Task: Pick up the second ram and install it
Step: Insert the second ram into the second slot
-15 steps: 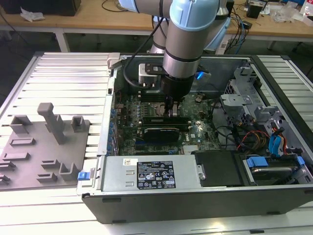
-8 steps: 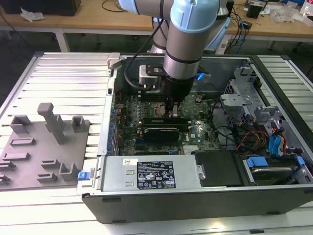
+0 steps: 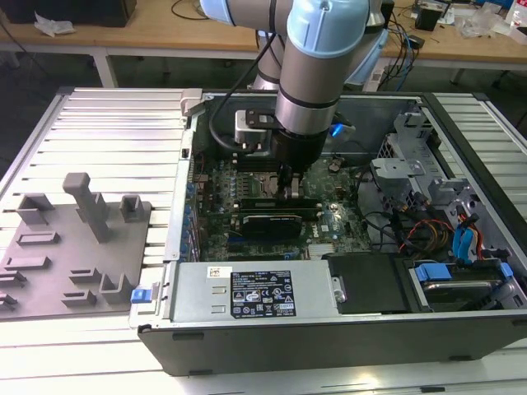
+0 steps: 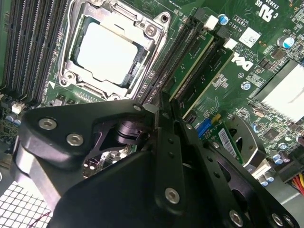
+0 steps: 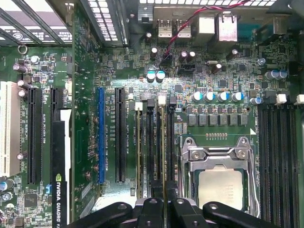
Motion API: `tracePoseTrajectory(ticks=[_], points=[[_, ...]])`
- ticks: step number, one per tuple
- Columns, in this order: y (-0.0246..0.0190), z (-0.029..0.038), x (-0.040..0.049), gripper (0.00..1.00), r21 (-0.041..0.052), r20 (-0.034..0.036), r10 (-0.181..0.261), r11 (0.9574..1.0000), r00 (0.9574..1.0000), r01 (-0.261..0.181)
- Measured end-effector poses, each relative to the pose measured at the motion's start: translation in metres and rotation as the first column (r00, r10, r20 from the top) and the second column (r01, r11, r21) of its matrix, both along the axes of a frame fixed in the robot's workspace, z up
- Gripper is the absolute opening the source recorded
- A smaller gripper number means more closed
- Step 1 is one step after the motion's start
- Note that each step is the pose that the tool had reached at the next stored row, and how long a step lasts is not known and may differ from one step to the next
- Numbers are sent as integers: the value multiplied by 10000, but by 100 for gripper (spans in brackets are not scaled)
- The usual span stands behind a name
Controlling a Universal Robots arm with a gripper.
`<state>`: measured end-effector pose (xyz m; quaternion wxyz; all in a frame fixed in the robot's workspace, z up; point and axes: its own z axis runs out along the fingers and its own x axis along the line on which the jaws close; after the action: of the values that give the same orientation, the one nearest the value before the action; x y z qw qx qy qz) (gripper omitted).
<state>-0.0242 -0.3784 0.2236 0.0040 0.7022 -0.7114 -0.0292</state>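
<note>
Reaching down into the open computer case (image 3: 461, 271), the end effector (image 5: 164, 197) pinches its fingers narrowly on the second ram (image 5: 164, 142). The green stick stands on edge in a memory slot just beside the square processor socket (image 5: 219, 175), straight below the end effector.

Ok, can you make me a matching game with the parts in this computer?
Things:
1. processor socket frame
2. upright post
3. odd-coloured long slot
4. wide card

Matches:
A. blue
B. shiny metal
C. black
D. outside the computer case, on the tray

Pairs: 1-B, 2-D, 3-A, 4-C
</note>
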Motion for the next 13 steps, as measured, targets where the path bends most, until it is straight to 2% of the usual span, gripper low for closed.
tracePoseTrajectory(ticks=[1, 2, 3, 4, 6, 7, 9, 10, 11, 12, 13], points=[[1, -4, 4, 14, 9, 18, 4, 10000, 10000, -4], [1, -3, 2, 14, 6, 3, 4, 10000, 10000, -4], [0, -1, 1, 21, 2, 1, 2, 10000, 10000, -2], [0, 15, 0, 21, -1, -1, 0, 10000, 10000, 0], [4, 175, 0, 21, -10, 0, 0, 10000, 10000, 0], [20, 263, 0, 21, -28, 0, -1, 10000, 10000, 1], [42, 344, 0, 20, -50, 0, 0, 10000, 10000, 0], [59, 418, 0, 13, -79, -1, 0, 10000, 10000, 0], [65, 456, 0, 11, -88, 0, 0, 10000, 10000, 0], [71, 497, 0, 11, -104, 1, 0, 9999, 10000, 0], [87, 567, 0, 11, -136, 0, 0, 9999, 10000, 0]])
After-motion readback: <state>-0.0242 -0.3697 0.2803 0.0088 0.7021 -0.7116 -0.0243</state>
